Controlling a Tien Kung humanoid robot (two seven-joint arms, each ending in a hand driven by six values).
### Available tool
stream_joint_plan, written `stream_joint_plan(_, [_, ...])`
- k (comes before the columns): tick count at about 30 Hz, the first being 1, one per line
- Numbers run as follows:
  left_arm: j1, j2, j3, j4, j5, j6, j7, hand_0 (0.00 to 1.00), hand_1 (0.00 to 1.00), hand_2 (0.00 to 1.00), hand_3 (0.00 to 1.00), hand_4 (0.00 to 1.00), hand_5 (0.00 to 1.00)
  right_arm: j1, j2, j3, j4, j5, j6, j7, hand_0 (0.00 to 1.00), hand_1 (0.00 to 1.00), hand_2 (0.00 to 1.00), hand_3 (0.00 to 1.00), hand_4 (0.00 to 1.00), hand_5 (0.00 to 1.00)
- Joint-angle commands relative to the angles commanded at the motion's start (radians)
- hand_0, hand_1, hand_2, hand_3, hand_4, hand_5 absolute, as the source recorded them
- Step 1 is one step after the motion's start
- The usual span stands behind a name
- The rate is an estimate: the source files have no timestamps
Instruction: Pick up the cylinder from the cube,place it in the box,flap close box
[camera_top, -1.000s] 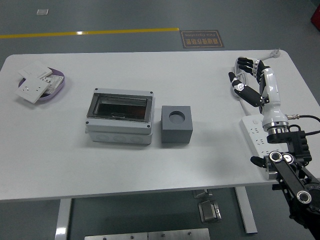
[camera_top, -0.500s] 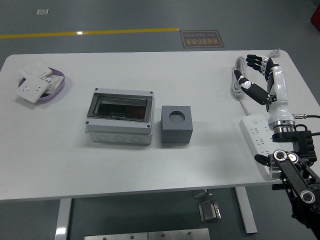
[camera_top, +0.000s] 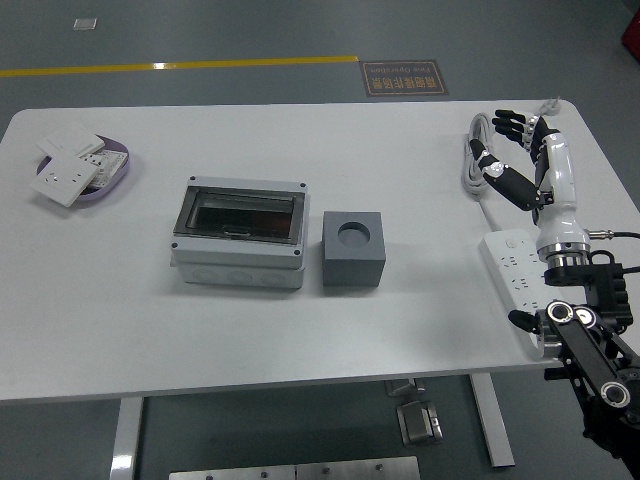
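On the smooth white table (camera_top: 250, 330), a square gray cube (camera_top: 353, 248) with a round hole sits just beside the see-through-lidded box (camera_top: 239, 232). Far right, the shiny right hand (camera_top: 520, 160) hangs with fingers partly open, holding nothing.

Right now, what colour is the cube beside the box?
Dark grey cube, with a round recess on top; head view.

**Even overhead light, sharp pic**

Bright, diffuse light from above; white worktop (camera_top: 300, 330) evenly lit, no blown-out glare. Shadows soft & short, e.g. under the grey cube (camera_top: 354, 248) & the box (camera_top: 239, 232). Faint reflection in the box's clear lid. Focus crisp throughout, no motion blur; slight bowing at the edges
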Motion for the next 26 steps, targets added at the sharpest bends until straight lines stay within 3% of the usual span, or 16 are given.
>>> stream_joint_plan(11, [-0.002, 0.016, -0.001, 0.000, 0.005, -0.001, 0.001, 0.577, 0.598, 0.555, 0.588, 0.618, 0.216, 0.010, -0.010, -0.011, -0.009, 0.015, -0.010, 0.003, 0.789, 0.695, 0.663, 0.679, 0.838, 0.214])
stream_joint_plan(26, [0.014, 0.009, -0.007, 0.000, 0.001, -0.001, 0.005, 0.577, 0.596, 0.555, 0.588, 0.611, 0.210, -0.017, -0.007, 0.012, -0.003, 0.013, -0.021, 0.007, 0.782, 0.691, 0.656, 0.674, 0.835, 0.215])
